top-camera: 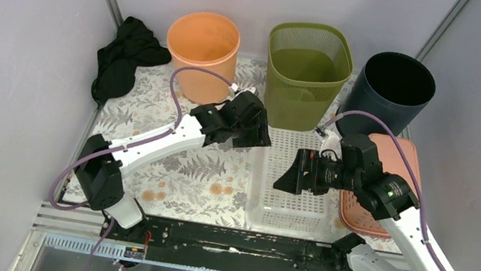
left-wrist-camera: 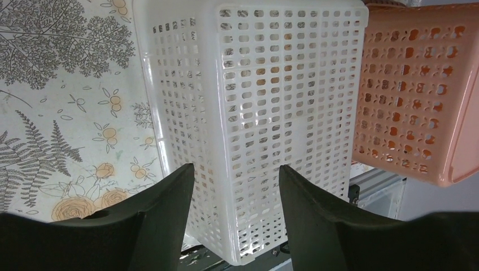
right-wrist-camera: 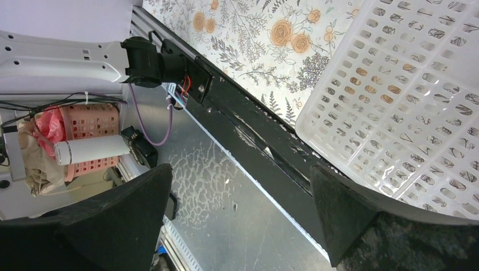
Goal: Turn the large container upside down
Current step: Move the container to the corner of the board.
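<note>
The large container, a white perforated basket [top-camera: 284, 210] [left-wrist-camera: 282, 84] [right-wrist-camera: 406, 84], stands in the middle of the table near the front edge. Its flat holed base appears to face up, with the rim down on the cloth. My left gripper [top-camera: 257, 137] [left-wrist-camera: 236, 169] hovers open over the basket's far end, with nothing between its fingers. The right gripper [top-camera: 286, 180] [right-wrist-camera: 240, 169] hangs open above the basket's near right part, pointing left, and holds nothing.
A pink basket [top-camera: 400, 156] [left-wrist-camera: 412, 84] lies close against the white one's right side, under my right arm. An orange bucket [top-camera: 201, 54], a green mesh bin [top-camera: 306, 73] and a dark bin [top-camera: 392, 90] line the back. A black cloth [top-camera: 123, 57] lies back left.
</note>
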`<action>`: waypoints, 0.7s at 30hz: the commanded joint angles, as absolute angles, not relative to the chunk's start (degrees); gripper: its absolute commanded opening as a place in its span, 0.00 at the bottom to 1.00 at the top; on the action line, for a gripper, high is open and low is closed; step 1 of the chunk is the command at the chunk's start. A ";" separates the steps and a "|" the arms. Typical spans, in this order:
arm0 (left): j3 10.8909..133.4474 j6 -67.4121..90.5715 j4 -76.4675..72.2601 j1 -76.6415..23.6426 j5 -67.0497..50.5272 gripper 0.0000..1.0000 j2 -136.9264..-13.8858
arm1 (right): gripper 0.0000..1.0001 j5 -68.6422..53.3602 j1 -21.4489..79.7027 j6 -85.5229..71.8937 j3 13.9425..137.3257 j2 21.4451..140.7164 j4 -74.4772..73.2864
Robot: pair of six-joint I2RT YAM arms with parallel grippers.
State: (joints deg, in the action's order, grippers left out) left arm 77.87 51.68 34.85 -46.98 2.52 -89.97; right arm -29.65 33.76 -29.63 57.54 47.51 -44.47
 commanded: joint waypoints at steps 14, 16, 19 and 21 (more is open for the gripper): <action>75.36 50.52 32.35 -45.89 0.71 0.64 -85.64 | 0.99 -28.76 34.10 -30.86 61.22 48.12 -42.71; 75.33 50.68 32.38 -45.87 0.63 0.64 -85.44 | 0.99 -28.60 34.15 -30.79 61.50 48.04 -42.94; 75.03 51.00 32.34 -45.88 0.57 0.64 -85.03 | 0.99 -28.40 34.10 -30.72 61.72 47.89 -43.25; 74.93 51.27 32.34 -45.88 0.47 0.64 -84.80 | 0.99 -28.18 34.10 -30.76 61.82 47.72 -43.40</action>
State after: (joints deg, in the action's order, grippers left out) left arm 75.46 51.46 34.70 -46.11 1.15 -86.80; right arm -29.19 33.76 -30.85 59.09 48.14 -44.29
